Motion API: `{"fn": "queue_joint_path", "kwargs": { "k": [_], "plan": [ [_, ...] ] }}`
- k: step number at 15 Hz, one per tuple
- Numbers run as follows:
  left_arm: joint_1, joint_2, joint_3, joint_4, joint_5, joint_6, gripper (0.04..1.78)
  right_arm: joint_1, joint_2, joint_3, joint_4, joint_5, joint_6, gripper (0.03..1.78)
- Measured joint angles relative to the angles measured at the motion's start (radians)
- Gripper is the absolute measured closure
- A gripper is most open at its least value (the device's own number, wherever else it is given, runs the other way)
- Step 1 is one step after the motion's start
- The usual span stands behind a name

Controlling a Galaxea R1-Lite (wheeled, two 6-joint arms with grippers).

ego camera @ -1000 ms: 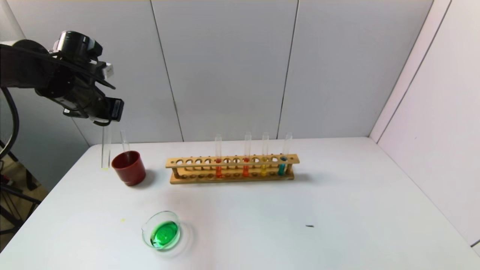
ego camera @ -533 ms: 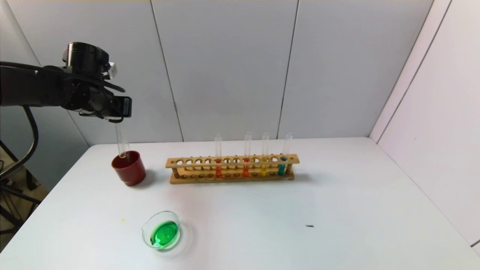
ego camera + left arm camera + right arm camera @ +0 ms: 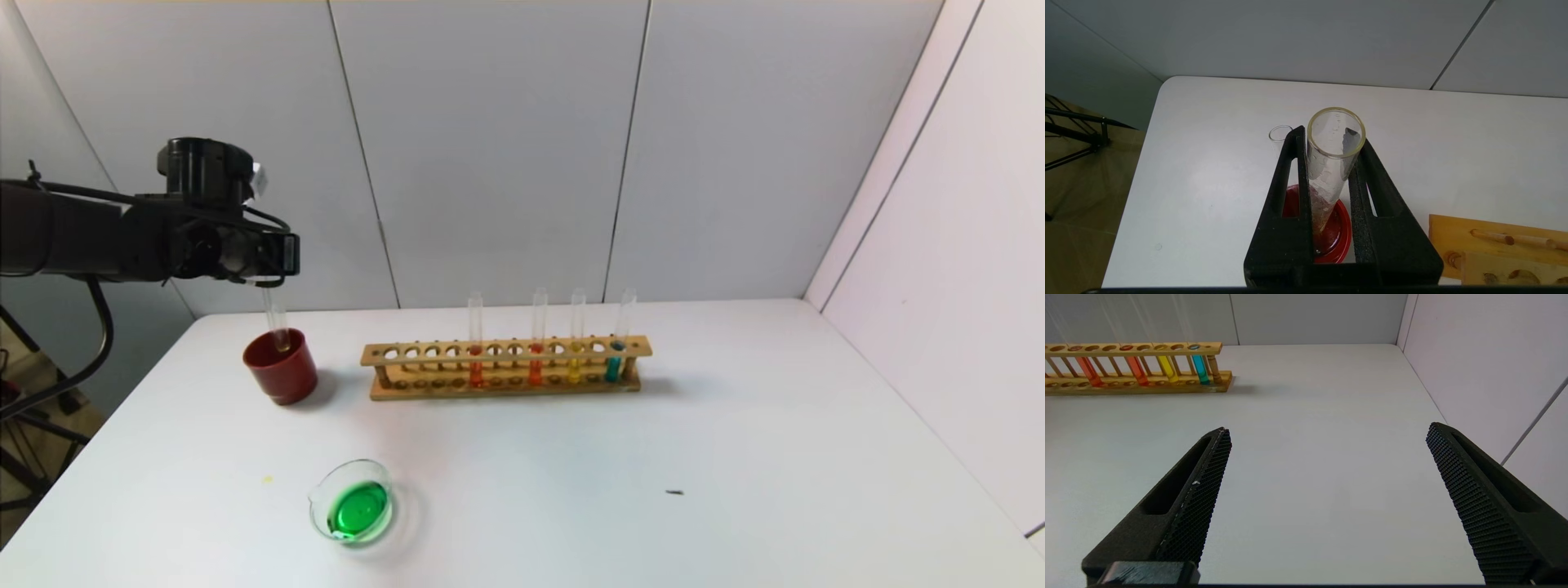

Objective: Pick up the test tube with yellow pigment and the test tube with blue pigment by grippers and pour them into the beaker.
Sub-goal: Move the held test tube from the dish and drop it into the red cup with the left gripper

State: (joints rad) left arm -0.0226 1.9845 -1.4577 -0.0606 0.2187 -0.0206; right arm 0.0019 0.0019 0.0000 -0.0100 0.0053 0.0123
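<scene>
From the head, the left end effector (image 3: 269, 282) holds an upright, nearly empty test tube (image 3: 275, 322) dipping into the red cup (image 3: 280, 366), far from the green-filled beaker (image 3: 353, 512); its wrist shows it clamped shut; the right end effector (image 3: 1327, 465) gapes open, empty.

The left arm reached in level from the robot's left, its hand (image 3: 267, 282) pointing forward and slanting down with both fingers (image 3: 1290, 171) pressed against something held between them. The right hand (image 3: 1327, 465) hung with fingers spread wide.
</scene>
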Motion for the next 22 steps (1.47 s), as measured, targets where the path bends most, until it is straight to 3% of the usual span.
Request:
{"fn": "queue_joint_path", "kwargs": {
  "k": [11, 14, 17, 22],
  "plan": [
    [-0.015, -0.023, 0.274, -0.226, -0.010, 0.006, 1.51, 0.000, 0.000, 0.000, 0.000, 0.000, 0.000, 0.07],
    [-0.017, -0.034, 0.332, -0.273, -0.010, 0.012, 1.44, -0.001, 0.000, 0.000, 0.000, 0.000, 0.000, 0.07],
    [-0.018, -0.043, 0.350, -0.315, -0.015, 0.017, 1.15, 0.000, 0.000, 0.000, 0.000, 0.000, 0.000, 0.07],
    [-0.016, -0.065, 0.364, -0.316, -0.015, 0.019, 0.35, 0.000, 0.000, 0.000, 0.000, 0.000, 0.000, 0.07]
  ]
}}
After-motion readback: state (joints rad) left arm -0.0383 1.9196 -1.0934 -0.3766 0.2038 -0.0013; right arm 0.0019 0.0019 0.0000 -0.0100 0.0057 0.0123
